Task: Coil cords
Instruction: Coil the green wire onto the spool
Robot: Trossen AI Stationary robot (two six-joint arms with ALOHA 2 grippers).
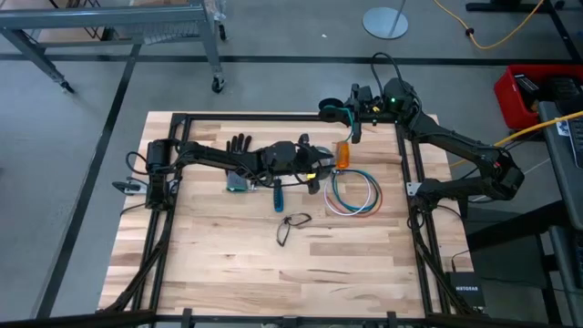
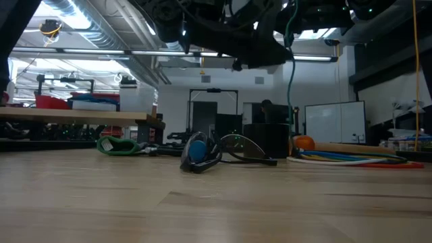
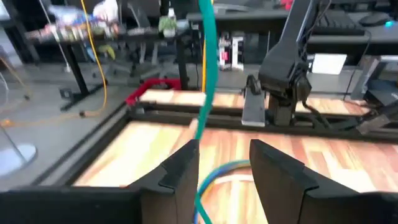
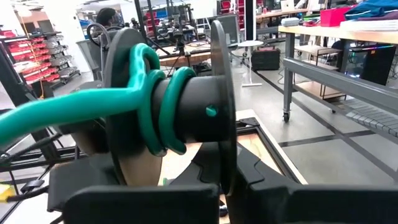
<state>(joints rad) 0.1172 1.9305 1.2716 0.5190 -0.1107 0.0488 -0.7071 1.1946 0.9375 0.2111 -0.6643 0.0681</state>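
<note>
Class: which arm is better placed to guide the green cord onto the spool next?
Left. Its open hand straddles the green cord above the table, a finger on either side. The right hand is shut on the spool, which already carries a few turns.

Am looking into robotics lab or workshop: wooden table [image 1: 228, 246] ringed by black frame, concrete floor, ceiling ducts [image 2: 81, 17] running upper left of low view, whiteboard [image 2: 329, 120] standing right, cluttered workbenches [image 4: 323, 37] filling background.
</note>
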